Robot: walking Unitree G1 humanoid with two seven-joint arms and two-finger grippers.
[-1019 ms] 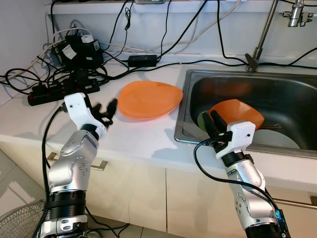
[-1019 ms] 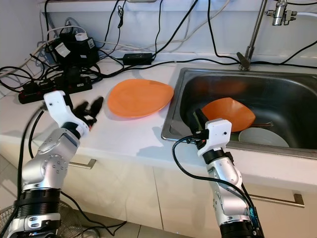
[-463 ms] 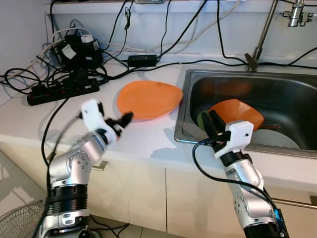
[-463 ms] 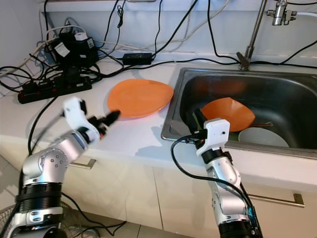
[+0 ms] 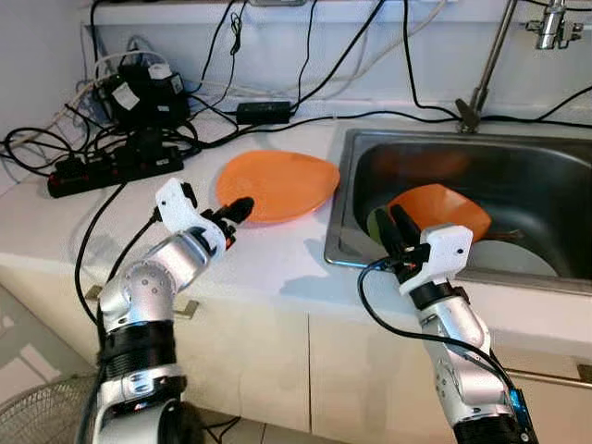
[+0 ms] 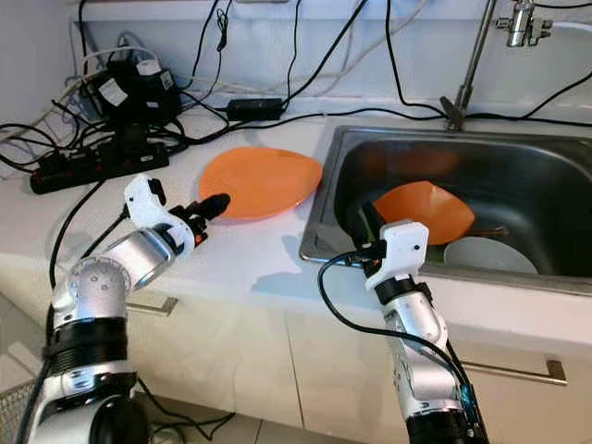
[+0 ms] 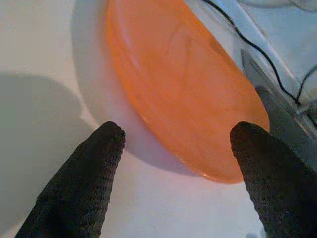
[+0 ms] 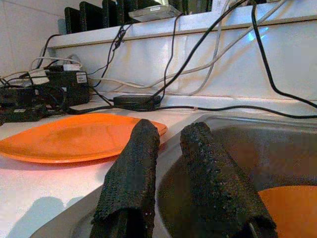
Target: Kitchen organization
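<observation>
As it lies flat, orange plate (image 5: 278,184), long axis left-right

The round orange plastic plate (image 5: 277,185) looks glossy on the smooth white table (image 5: 268,264), beside the brushed stainless-steel sink (image 5: 555,166), while the black fingers (image 7: 89,183) are rough-textured.

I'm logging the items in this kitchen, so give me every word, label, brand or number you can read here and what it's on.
No text here can be read.
White labels on the black power adapters: print too small and blurred.
Orange plate on the counter: no marking visible.
Orange plate in the sink: no marking visible.
Left gripper, right gripper: no lettering visible.
</observation>
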